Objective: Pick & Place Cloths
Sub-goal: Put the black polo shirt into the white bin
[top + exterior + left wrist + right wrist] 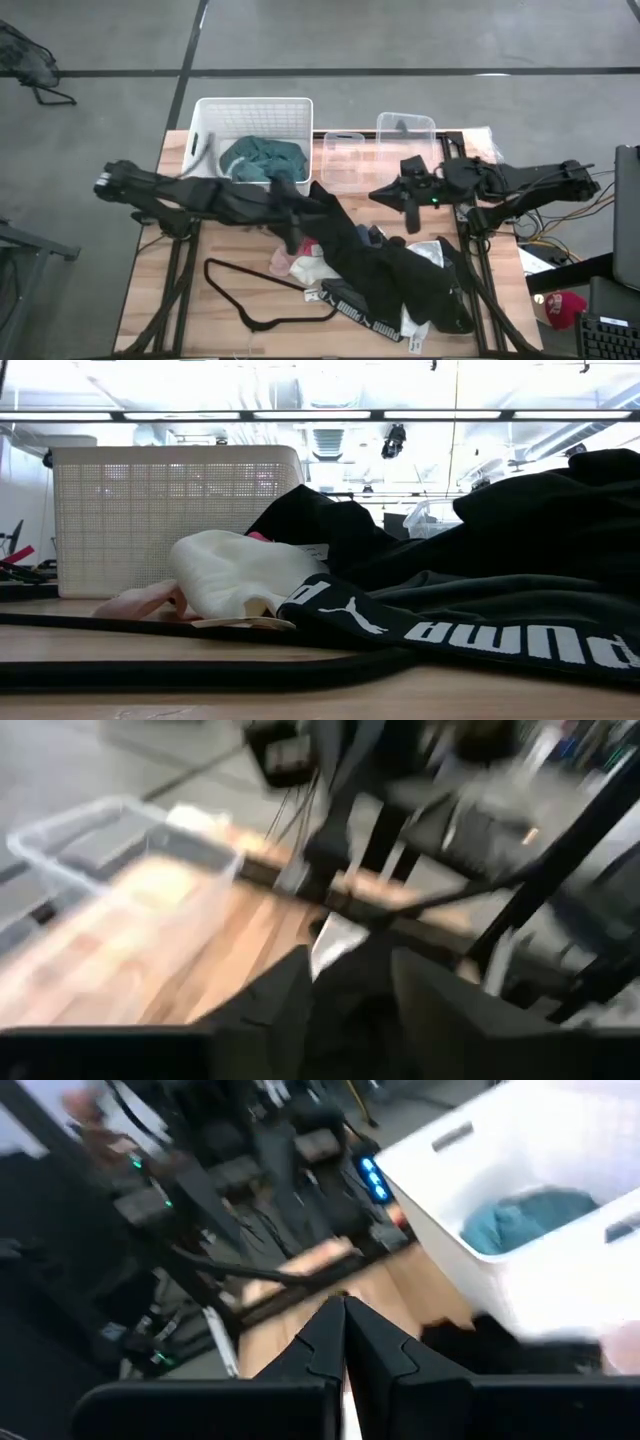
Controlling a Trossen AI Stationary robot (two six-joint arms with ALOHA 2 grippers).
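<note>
Cloths are only partly sorted: a teal garment [262, 157] lies inside the white basket [205, 120], while the black garments [395, 270], the white cloth [235, 575], a pink piece [140, 601] and the lettered waistband [480, 632] are heaped on the desk [165, 290], beside a wire hanger [250, 295]. Most of the work seems left. The left end effector [290, 235] hangs high above the heap's far left end, its fingers [270, 1005] spread apart with black fabric between and below them; whether it grips cannot be told. The right end effector [411, 215], pressed together and empty, hovers above the heap's far side.
</note>
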